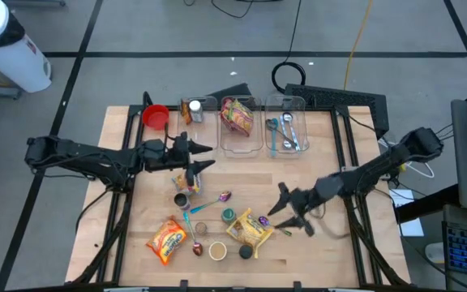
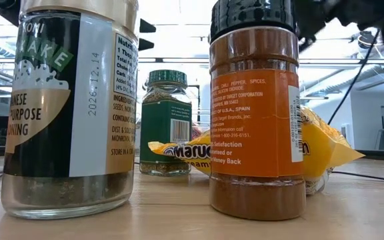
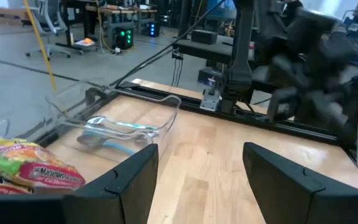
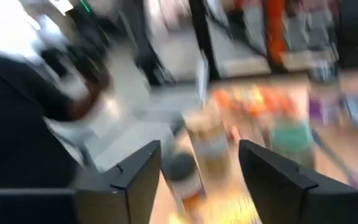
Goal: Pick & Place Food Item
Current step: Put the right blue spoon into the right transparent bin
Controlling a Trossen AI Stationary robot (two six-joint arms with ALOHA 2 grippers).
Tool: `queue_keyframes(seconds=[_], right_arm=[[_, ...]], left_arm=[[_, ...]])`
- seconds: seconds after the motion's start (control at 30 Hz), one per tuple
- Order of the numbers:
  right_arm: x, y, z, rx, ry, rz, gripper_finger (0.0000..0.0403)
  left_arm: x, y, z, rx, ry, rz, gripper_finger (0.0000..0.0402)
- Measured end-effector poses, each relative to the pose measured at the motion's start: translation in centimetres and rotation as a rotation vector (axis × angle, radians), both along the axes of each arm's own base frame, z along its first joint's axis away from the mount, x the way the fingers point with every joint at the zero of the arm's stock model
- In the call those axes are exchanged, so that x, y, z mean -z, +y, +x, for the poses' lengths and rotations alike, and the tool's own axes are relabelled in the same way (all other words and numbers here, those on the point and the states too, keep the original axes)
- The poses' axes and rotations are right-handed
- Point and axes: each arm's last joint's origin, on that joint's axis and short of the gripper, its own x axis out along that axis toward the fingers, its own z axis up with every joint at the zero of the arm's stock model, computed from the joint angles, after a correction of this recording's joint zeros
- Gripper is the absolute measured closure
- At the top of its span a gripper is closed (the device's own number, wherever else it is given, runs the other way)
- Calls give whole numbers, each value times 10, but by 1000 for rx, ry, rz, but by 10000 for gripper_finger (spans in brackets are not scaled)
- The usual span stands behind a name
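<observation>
left gripper [image 1: 203, 156]: hovering just in front of the clear bins [image 1: 242, 126], fingers apart, holding nothing
right gripper [image 1: 286, 212]: right beside the yellow noodle pack [image 1: 252, 230], fingers spread, nothing in them
noodle pack: lying well in front of the bins, among the spice jars [image 1: 217, 251]

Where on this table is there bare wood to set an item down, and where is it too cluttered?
Free: the table's stretch between the clear bins and the right gripper, and the corner below the left arm. Crowded: the front centre, where ramen packets, spice jars and spoons cluster.
</observation>
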Motion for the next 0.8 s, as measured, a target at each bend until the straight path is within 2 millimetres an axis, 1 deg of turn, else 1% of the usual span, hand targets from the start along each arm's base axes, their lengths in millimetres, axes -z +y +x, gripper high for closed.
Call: queue_keyframes(seconds=[0.07, 0.13, 0.2, 0.23, 0.4, 0.57, 0.8], right_arm=[[9, 12, 2, 91, 153, -105, 174], [19, 19, 2, 209, 299, -250, 167], [28, 25, -1, 277, 392, -348, 166], [33, 28, -3, 292, 418, -367, 166], [54, 43, -5, 286, 517, -328, 175], [78, 50, -4, 293, 594, -344, 185], [90, 49, 0, 308, 626, -363, 203]], left_arm=[[-1, 1, 0, -6, -7, -9, 158], [0, 3, 0, -13, -7, -20, 158], [0, 3, 0, -13, 2, -20, 158], [0, 3, 0, -13, 2, -13, 158], [0, 3, 0, -11, -3, -2, 158], [0, 3, 0, -11, -3, -8, 158], [0, 3, 0, -36, -5, -12, 158]])
